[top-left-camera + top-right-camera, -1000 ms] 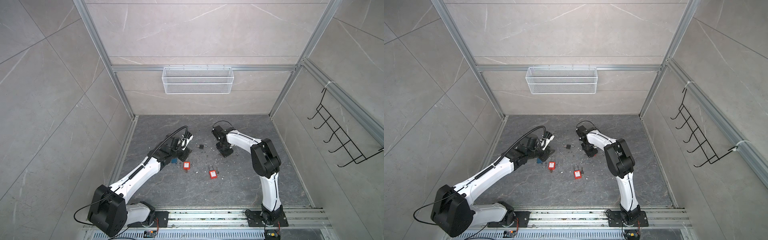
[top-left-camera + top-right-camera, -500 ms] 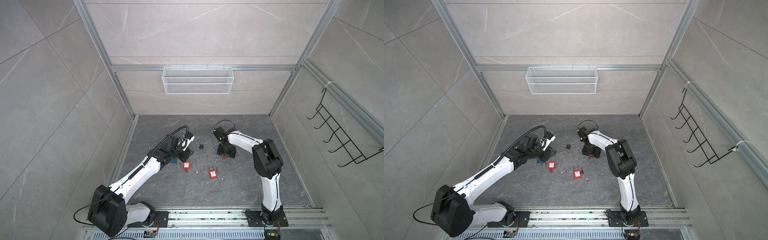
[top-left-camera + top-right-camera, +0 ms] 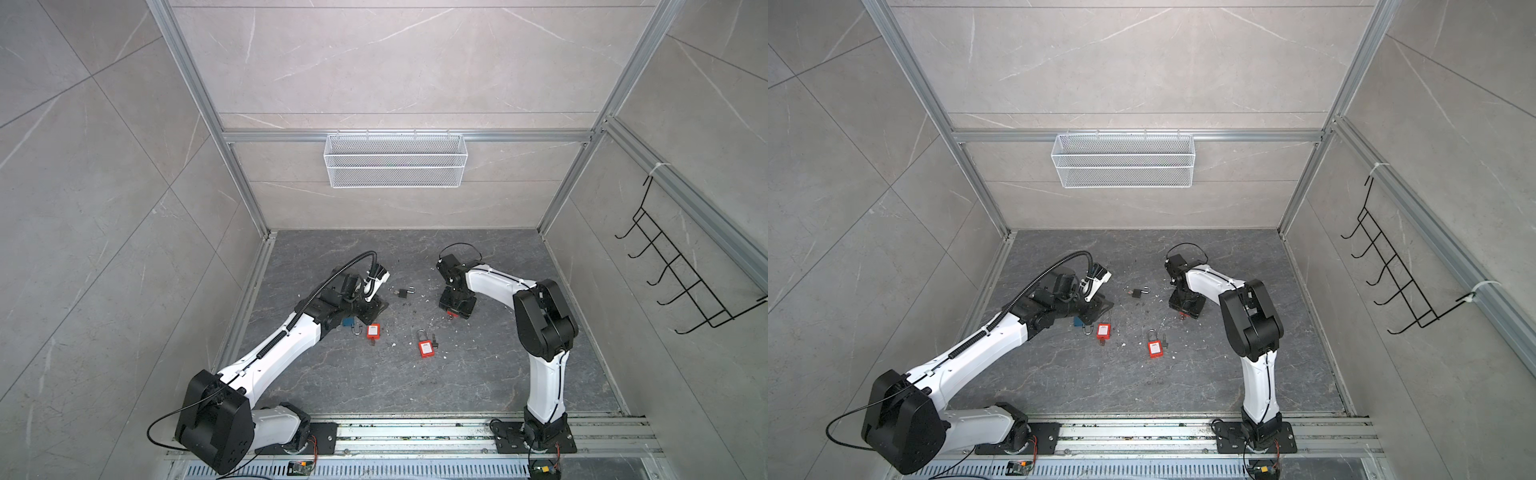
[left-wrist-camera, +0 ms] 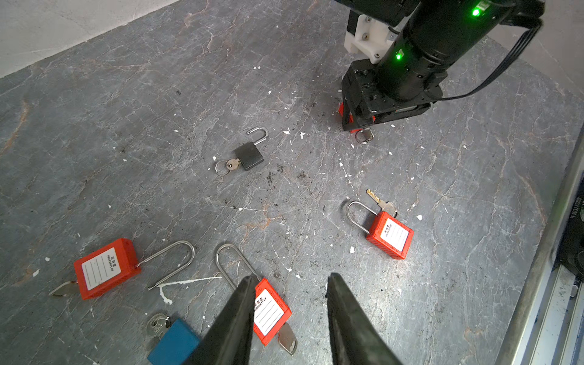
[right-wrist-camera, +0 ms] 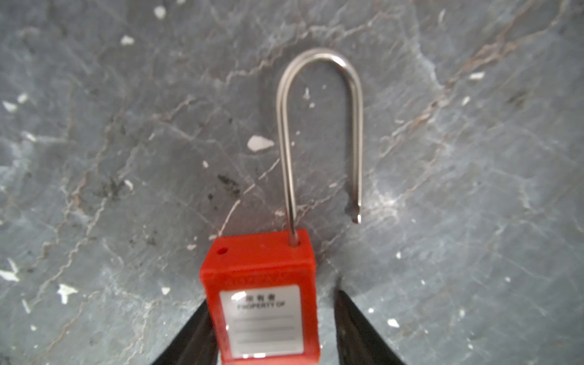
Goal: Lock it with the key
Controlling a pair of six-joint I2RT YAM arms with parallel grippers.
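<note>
Right gripper (image 5: 271,297) points down at the counter (image 3: 374,382), right of centre in both top views. Its jaws are apart and straddle the body of a red padlock (image 5: 262,303). One of the fingers (image 5: 189,335) is against the padlock's side, with a slim gap at the other, so it doesn't look clamped. The padlock lies flat on the counter. Its long shackle (image 5: 319,110) is open, free end out of the body. In the left wrist view a key ring (image 4: 363,138) pokes out from under that gripper.

Left gripper (image 4: 290,282) is well above the left part of the counter, jaws apart, holding nothing. A second red padlock (image 4: 271,313) lies well below its fingers, with a key (image 4: 287,339) in the bottom. Just beside it are a blue padlock (image 4: 173,343) and a third red padlock (image 4: 106,268) with its shackle swung open.

A black padlock (image 4: 249,155) with key and ring sits between the two arms; its shackle looks open. A short-shackle red padlock (image 4: 390,235) lies nearer the front, with a loose key (image 4: 379,200) just beside it.
</note>
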